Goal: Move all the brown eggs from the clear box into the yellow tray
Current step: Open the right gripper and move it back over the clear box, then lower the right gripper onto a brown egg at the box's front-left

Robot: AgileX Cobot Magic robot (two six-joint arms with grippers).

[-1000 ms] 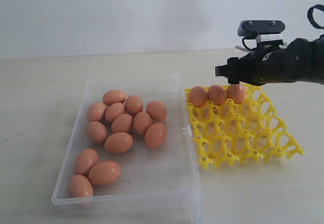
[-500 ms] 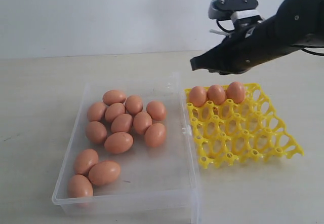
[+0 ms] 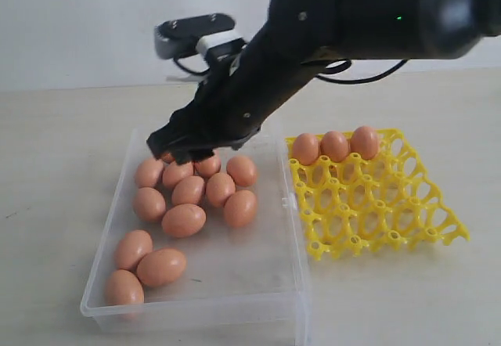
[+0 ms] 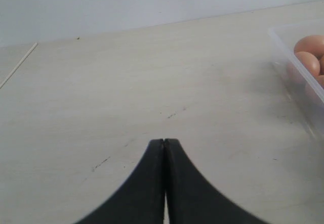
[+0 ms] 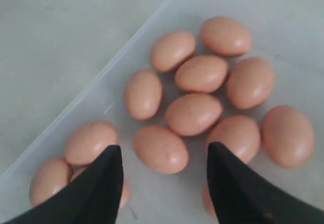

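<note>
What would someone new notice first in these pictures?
The black right arm stretches across from the right, its jaws open over the clustered brown eggs in the clear box. Beside the box, three eggs sit in the far row of the bright yellow tray.

So in the exterior view the right claw [image 3: 178, 154] and its arm hang over the far side of the clear box [image 3: 235, 272]. The middle of that side's rim is hidden, and the brown eggs [image 3: 188, 191] at the box's far end only peek out underneath. The box's near right corner runs off the frame. From the left wrist the box is chopped off with just a few partial eggs showing, and the left claw [image 4: 164, 143] loses its base too. Right wrist: the fingers [image 5: 101, 183] cover bits of several eggs.
</note>
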